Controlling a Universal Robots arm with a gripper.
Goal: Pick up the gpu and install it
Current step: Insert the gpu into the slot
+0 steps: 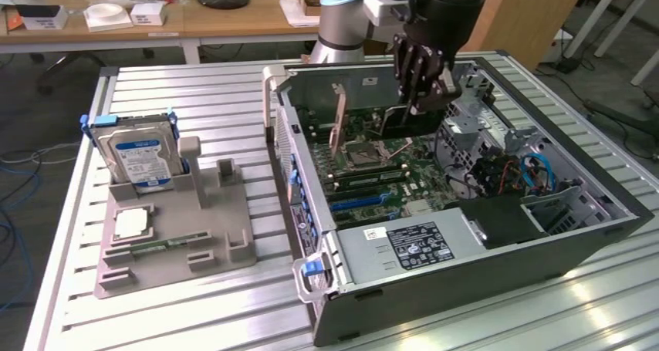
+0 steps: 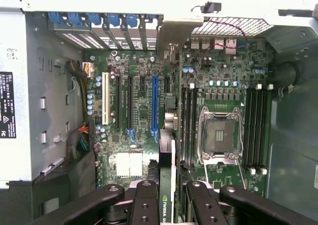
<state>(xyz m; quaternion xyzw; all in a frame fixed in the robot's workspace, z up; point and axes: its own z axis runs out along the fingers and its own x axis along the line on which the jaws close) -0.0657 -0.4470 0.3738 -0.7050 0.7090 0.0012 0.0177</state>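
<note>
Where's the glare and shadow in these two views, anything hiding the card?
Exterior view: bright glare on the slatted table at the near right corner; the gripper reads as a dark mass over the open computer case. Wrist view: even light on the motherboard, the case corner beside the power supply in deep shadow; the card edge-on between the fingers, plainly visible.

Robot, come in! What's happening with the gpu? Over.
Gripper jaws shut on the gpu, held edge-on. Hanging above the open computer case, over the motherboard. Nothing blocking below.
</note>
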